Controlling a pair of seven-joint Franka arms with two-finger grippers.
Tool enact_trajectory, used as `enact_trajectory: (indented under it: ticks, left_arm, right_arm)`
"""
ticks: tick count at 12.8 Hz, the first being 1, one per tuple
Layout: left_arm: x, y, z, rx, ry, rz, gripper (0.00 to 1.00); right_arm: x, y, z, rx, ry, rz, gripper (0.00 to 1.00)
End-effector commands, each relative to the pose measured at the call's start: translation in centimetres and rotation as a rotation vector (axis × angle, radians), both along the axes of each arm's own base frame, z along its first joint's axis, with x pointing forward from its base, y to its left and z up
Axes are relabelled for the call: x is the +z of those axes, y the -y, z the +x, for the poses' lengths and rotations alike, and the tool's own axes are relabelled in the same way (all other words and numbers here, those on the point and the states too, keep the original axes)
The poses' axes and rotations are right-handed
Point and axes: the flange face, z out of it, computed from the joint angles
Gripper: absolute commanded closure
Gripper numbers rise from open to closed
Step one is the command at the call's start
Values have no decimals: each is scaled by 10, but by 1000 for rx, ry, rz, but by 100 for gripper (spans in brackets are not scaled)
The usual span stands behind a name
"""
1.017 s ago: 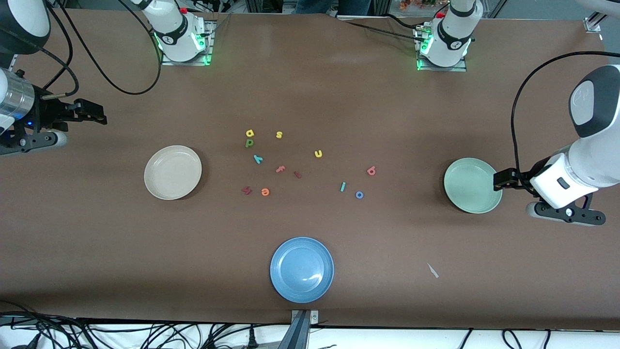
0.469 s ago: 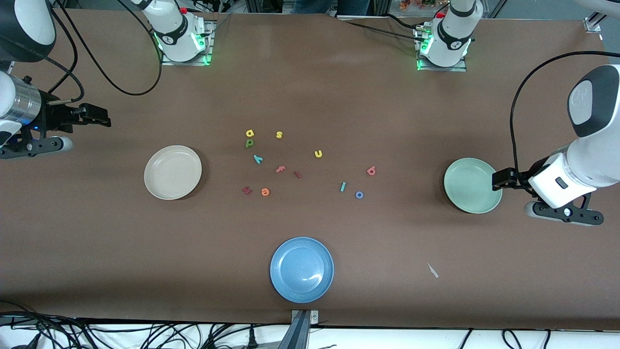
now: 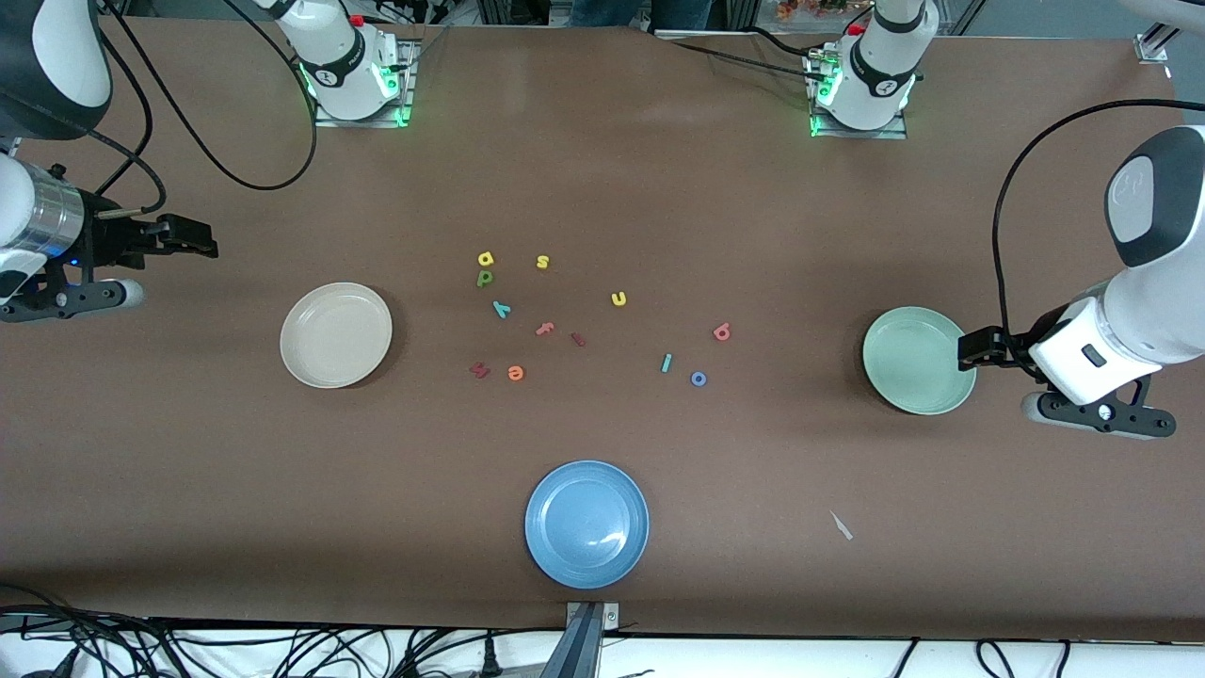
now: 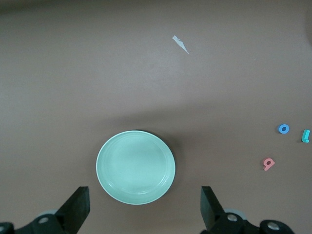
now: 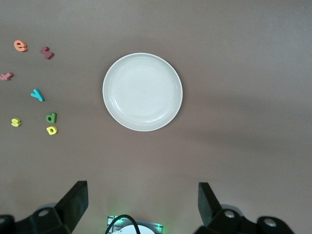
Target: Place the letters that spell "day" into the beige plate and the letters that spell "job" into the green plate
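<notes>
The yellow "a" (image 3: 485, 258), green "d" (image 3: 484, 278) and teal "y" (image 3: 502, 309) lie close together mid-table. The teal "j" (image 3: 666, 363), blue "o" (image 3: 698, 379) and salmon "b" (image 3: 722, 331) lie toward the left arm's end. The beige plate (image 3: 336, 334) and the green plate (image 3: 918, 360) hold nothing. My left gripper (image 3: 970, 350) hangs open over the green plate's (image 4: 135, 166) outer rim. My right gripper (image 3: 193, 237) hangs open over bare table beside the beige plate (image 5: 142, 91). Neither holds anything.
Other letters lie among them: yellow "s" (image 3: 542, 262) and "u" (image 3: 618, 298), pink "f" (image 3: 545, 329), orange "e" (image 3: 514, 373), two dark red ones (image 3: 577, 339). A blue plate (image 3: 586, 524) sits near the front edge, a pale scrap (image 3: 841, 525) beside it.
The right gripper has drifted a little toward the table's middle. The left arm has barely shifted. No letter or plate has moved.
</notes>
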Motion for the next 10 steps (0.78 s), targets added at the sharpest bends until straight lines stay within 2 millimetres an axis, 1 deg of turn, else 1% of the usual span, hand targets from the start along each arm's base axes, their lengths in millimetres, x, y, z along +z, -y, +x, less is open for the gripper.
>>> enact_trajectory:
  ticks: [1,4,8,10]
  left_arm:
    - [9,4,-4,-10,5,-21,0]
    - [9,5,-4,-13,5,-24,0]
    - [8,-4,-3,-1,3,-31,0]
    - [9,-2,-3,2,4,-31,0]
  right_arm:
    - [0,-1,8,5,5,-7,0]
    - [-1,-3,9,9,9,-6,0]
    - [-2,-5,8,12,7,-7,0]
    - [-1,-5,8,12,7,-7,0]
